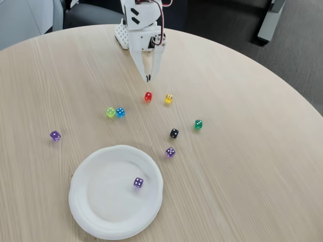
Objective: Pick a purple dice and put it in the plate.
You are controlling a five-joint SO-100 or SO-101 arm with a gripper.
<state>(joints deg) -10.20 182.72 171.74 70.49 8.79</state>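
The white two-finger gripper (pixel 148 78), fingertips closed together and holding nothing, hangs above the round wooden table (pixel 252 151), and the nearest free small translucent purple dice (pixel 170 152) lies toward the camera, just beside the white paper plate (pixel 81 201).

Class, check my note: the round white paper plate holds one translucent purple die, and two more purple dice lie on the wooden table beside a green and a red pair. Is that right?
Not quite. In the fixed view, the small green die pairs with a blue die, not red. The rest stands: the round white paper plate holds one translucent purple die.
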